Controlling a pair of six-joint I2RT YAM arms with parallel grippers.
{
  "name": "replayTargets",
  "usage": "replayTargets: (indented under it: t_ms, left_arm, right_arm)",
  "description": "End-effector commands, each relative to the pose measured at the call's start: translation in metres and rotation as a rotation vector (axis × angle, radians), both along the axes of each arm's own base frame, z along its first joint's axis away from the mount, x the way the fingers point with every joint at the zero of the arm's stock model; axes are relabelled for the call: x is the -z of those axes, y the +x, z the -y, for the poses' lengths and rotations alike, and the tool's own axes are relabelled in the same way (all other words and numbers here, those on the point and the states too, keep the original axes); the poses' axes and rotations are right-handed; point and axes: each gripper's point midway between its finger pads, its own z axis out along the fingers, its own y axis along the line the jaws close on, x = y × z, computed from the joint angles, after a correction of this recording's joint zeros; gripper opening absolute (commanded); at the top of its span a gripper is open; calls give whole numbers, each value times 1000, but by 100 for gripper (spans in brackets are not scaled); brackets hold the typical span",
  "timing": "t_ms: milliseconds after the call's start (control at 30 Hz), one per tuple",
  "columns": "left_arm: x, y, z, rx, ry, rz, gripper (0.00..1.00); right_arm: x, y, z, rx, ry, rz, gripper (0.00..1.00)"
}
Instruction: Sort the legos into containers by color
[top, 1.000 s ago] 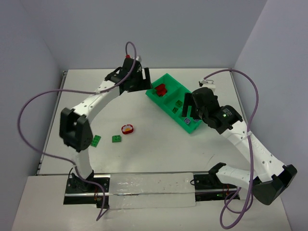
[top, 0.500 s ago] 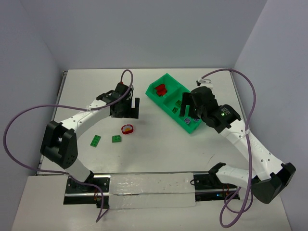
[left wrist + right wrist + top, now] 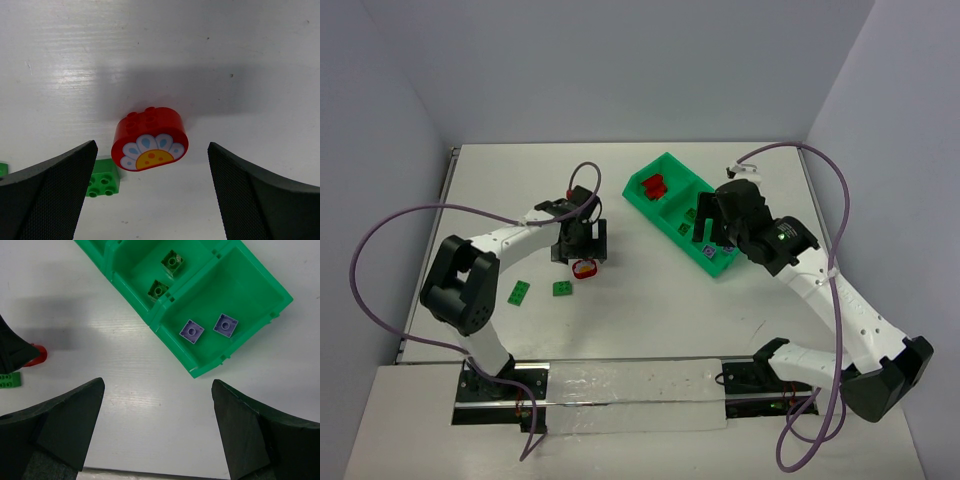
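Observation:
The rounder red piece with a pale flower face [image 3: 585,268] lies on the table. In the left wrist view it [image 3: 150,140] sits ahead, between the fingers. My left gripper [image 3: 582,252] [image 3: 151,148] is open and empty just above it. Two green bricks [image 3: 563,288] [image 3: 519,291] lie to its left; one shows in the left wrist view [image 3: 103,178]. The green tray [image 3: 672,160] holds red bricks [image 3: 653,185] in the far compartment, green bricks [image 3: 158,289] in the middle one and two purple bricks [image 3: 191,331] in the near one. My right gripper [image 3: 705,228] [image 3: 158,385] is open and empty above the tray's near end.
Purple cables loop over both arms. The tray [image 3: 240,335] lies at an angle at the back right. Grey walls close the table on three sides. The left gripper's dark body [image 3: 12,352] partly hides the red piece in the right wrist view.
My left gripper has moved from beside the tray's far end toward the near left, down over the rounder red piece. The right arm has hardly moved.

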Motion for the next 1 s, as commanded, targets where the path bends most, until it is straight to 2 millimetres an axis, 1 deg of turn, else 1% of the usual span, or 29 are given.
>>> replayTargets:
  t_ms: [0, 200, 267, 467, 667, 833, 967]
  left_arm:
    - [-2, 7, 3, -89, -7, 22, 99]
    - [8, 10, -2, -201, 29, 4, 99]
    - [7, 10, -5, -233, 41, 6, 98]
    - [10, 11, -5, -255, 44, 4, 93]
    - [8, 10, -2, -250, 39, 3, 76]
    - [11, 5, 0, -239, 46, -13, 65]
    - [7, 5, 1, -239, 50, -9, 47]
  right_arm:
    - [-11, 8, -2, -1, 16, 41, 95]
    - [-12, 8, -1, 2, 11, 44, 95]
    - [-12, 7, 0, 3, 13, 45, 95]
    - [-12, 7, 0, 5, 12, 46, 95]
    - [-12, 6, 1, 5, 12, 48, 95]
    - [-12, 6, 0, 4, 17, 50, 95]
    - [-13, 5, 1, 6, 19, 52, 95]
